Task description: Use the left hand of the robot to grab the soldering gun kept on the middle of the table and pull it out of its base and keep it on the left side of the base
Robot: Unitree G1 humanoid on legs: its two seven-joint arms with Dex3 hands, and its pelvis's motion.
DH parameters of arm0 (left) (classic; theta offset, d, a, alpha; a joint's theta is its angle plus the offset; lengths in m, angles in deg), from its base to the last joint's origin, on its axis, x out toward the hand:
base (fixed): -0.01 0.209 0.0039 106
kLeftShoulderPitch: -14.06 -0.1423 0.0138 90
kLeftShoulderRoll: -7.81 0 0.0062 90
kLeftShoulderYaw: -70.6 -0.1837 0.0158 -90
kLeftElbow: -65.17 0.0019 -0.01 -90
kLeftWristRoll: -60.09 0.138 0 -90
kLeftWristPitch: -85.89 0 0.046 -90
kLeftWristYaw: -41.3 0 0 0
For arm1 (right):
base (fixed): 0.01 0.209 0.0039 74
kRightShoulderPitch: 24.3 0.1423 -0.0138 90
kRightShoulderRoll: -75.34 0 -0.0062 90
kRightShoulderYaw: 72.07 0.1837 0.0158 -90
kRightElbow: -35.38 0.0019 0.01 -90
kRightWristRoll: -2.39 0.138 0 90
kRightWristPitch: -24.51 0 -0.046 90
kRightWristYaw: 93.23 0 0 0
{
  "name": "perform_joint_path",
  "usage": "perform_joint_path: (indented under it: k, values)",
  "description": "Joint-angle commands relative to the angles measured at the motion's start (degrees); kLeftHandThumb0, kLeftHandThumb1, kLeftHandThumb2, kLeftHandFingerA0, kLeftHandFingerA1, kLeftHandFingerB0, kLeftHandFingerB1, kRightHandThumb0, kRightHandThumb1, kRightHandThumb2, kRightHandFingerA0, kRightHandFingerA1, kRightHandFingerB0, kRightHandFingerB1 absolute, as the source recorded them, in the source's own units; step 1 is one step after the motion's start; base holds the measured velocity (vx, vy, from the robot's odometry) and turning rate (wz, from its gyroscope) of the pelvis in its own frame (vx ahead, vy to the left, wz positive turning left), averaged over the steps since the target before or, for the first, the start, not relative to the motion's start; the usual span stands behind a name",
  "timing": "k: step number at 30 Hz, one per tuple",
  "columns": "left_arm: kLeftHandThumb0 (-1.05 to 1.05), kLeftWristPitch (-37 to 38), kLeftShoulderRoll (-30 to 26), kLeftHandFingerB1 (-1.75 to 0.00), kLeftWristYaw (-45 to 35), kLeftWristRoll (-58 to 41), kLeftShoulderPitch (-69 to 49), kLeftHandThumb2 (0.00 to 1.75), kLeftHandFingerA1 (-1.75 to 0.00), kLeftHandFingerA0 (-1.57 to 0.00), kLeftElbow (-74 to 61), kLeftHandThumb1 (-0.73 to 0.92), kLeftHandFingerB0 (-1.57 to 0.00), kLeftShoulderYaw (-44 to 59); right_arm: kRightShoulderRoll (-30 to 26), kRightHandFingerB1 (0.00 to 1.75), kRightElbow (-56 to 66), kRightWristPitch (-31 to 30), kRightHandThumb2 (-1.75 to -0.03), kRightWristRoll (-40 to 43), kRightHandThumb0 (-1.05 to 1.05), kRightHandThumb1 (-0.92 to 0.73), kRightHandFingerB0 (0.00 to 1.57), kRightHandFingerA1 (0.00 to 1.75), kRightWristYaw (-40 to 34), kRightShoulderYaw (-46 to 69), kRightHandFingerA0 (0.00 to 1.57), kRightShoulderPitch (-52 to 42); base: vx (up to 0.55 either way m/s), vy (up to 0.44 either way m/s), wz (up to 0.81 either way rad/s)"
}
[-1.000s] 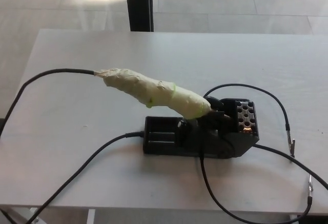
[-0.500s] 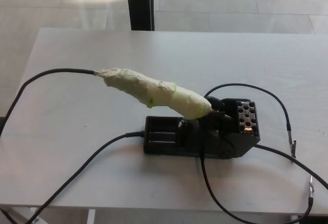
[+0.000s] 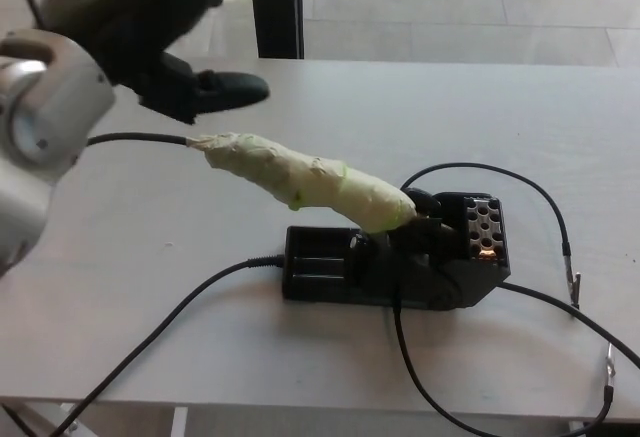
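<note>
Left hand [image 3: 170, 32] empty, fingers apart, above soldering gun [image 3: 300, 182]. Grip your taped handle mid-length; likely light, cord-dragged, seated in base [image 3: 400, 267].

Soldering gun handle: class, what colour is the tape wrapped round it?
Pale yellow-green tape covers the soldering gun handle, clearest in the head view.
</note>
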Motion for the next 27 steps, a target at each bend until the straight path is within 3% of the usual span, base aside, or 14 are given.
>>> perform_joint_path:
  k: [1, 3, 4, 5, 6, 8, 11, 12, 15, 22, 23, 24, 26, 27]
  values:
    - [-0.7, -0.7, 3.5, -0.41, -7.4, 16.1, 5.1, 0.61, -0.54, -0.42, 2.3, 0.7, -0.45, -10.6, -4.2, 1.2, -2.0, 2.8, -0.74, 1.7, -1.05, -0.62, 0.06, 1.69, 1.5, 0.4, 0.51, 1.3, 0.0, 0.0, 0.0]
    - [-0.7, -0.9, 3.6, -0.41, -7.7, 16.3, 5.3, 0.61, -0.54, -0.42, 2.5, 0.7, -0.45, -10.8, -4.2, 1.2, -2.1, 2.8, -0.74, 1.7, -1.05, -0.62, 0.06, 1.69, 1.4, 0.4, 0.51, 1.4, 0.0, 0.0, 0.0]
    - [-0.72, -0.8, 4.1, -0.42, -9.1, 16.1, 5.5, 0.64, -0.56, -0.44, 2.5, 0.7, -0.41, -11.9, -3.9, 0.91, -2.6, 3.5, -1.19, 2.0, -1.05, -0.5, 0.15, 1.29, 0.9, 0.9, 0.63, 1.6, 0.0, 0.0, 0.0]
    - [-0.7, -0.8, 4.4, -0.42, -8.8, 16.0, 5.2, 0.62, -0.56, -0.47, 2.4, 0.73, -0.45, -11.9, -3.6, 1.25, -2.9, 4.6, -0.8, 1.9, -1.04, -0.61, 0.1, 1.67, 0.1, 1.0, 0.47, 1.7, 0.0, 0.0, 0.0]
    - [-0.7, -1.1, 5.1, -0.43, -8.3, 15.7, 5.1, 0.62, -0.58, -0.49, 2.6, 0.73, -0.46, -11.9, -4.0, 0.93, -4.3, 6.0, -1.18, 1.5, -1.05, -0.52, 0.23, 1.29, -0.9, 1.0, 0.64, 2.1, 0.0, 0.0, 0.0]
    - [-0.67, -3.1, 6.3, -0.41, -9.7, 15.0, 5.7, 0.62, -0.57, -0.48, 2.6, 0.74, -0.43, -11.5, -3.9, 1.42, -5.7, 7.5, -0.81, 1.9, -1.03, -0.62, 0.08, 1.58, -1.1, 1.5, 0.54, 2.9, 0.0, 0.0, 0.0]
    - [-0.64, -6.0, 7.6, -0.4, -12.0, 14.3, 6.4, 0.62, -0.52, -0.43, 2.6, 0.75, -0.41, -10.4, -3.1, 0.96, -5.8, 8.9, -1.14, 2.7, -1.04, -0.46, 0.25, 1.34, -1.1, 2.0, 0.68, 3.6, 0.0, 0.0, 0.0]
    - [-0.65, -5.8, 8.7, -0.42, -11.5, 14.2, 6.2, 0.63, -0.52, -0.47, 3.3, 0.76, -0.44, -10.1, -3.3, 1.23, -5.7, 8.0, -0.79, 2.6, -1.05, -0.6, 0.16, 1.67, -1.3, 1.9, 0.49, 3.6, 0.0, 0.0, 0.0]
    - [-0.69, -4.8, 10.1, -0.43, -10.3, 14.5, 4.6, 0.63, -0.6, -0.51, 3.5, 0.77, -0.45, -9.1, -4.2, 1.42, -7.6, 8.6, -0.82, 1.7, -1.02, -0.6, 0.06, 1.58, -1.9, 1.2, 0.55, 4.1, 0.0, 0.0, 0.0]
    - [-0.75, -6.3, 11.3, -0.41, -13.3, 15.4, 1.3, 0.65, -0.56, -0.45, 2.4, 0.81, -0.45, -7.8, -6.0, 0.99, -11.0, 9.4, -1.16, 1.7, -1.05, -0.46, 0.26, 1.31, -1.2, -0.8, 0.64, 5.9, 0.0, 0.0, 0.0]
    - [-0.76, -6.5, 11.3, -0.42, -13.7, 15.4, 0.6, 0.65, -0.57, -0.46, 2.1, 0.83, -0.45, -7.7, -6.1, 1.44, -11.0, 9.5, -0.75, 1.8, -1.05, -0.59, 0.05, 1.63, -0.8, -1.0, 0.52, 5.8, 0.0, 0.0, 0.0]
    - [-0.78, -7.4, 11.5, -0.42, -14.8, 15.2, -0.4, 0.66, -0.57, -0.42, 1.8, 0.84, -0.43, -7.5, -6.5, 1.25, -11.3, 9.2, -0.7, 1.8, -1.05, -0.62, 0.08, 1.64, -0.3, -1.4, 0.5, 5.9, 0.0, 0.0, 0.0]
    - [-0.77, -8.4, 11.5, -0.41, -16.2, 14.6, -1.8, 0.65, -0.57, -0.46, 1.0, 0.85, -0.41, -6.6, -6.7, 0.94, -10.2, 9.2, -1.19, 1.8, -1.05, -0.48, 0.18, 1.33, 0.2, -1.8, 0.71, 5.6, 0.0, 0.0, 0.0]
    - [-0.76, -7.8, 11.3, -0.42, -16.5, 13.8, -2.9, 0.65, -0.58, -0.49, 0.6, 0.87, -0.39, -5.9, -6.6, 1.27, -9.3, 9.0, -0.81, 2.0, -1.05, -0.6, 0.14, 1.66, 0.2, -1.9, 0.59, 5.3, 0.0, 0.0, 0.0]
